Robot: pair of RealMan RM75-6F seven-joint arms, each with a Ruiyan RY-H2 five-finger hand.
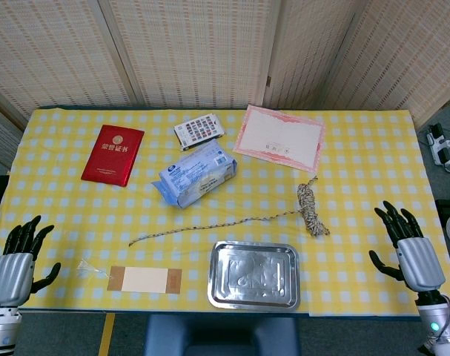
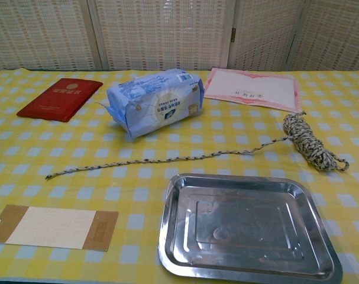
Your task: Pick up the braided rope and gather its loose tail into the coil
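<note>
The braided rope lies on the yellow checked tablecloth. Its coil sits right of centre, and the loose tail runs from it leftward across the table to a free end at the left. My left hand is held above the table's front left corner, fingers spread, holding nothing. My right hand is at the front right, also spread and empty, well to the right of the coil. Neither hand shows in the chest view.
A metal tray lies just in front of the tail. A blue-white packet lies behind it. A red booklet, a calculator, a pink certificate and a tan card lie around.
</note>
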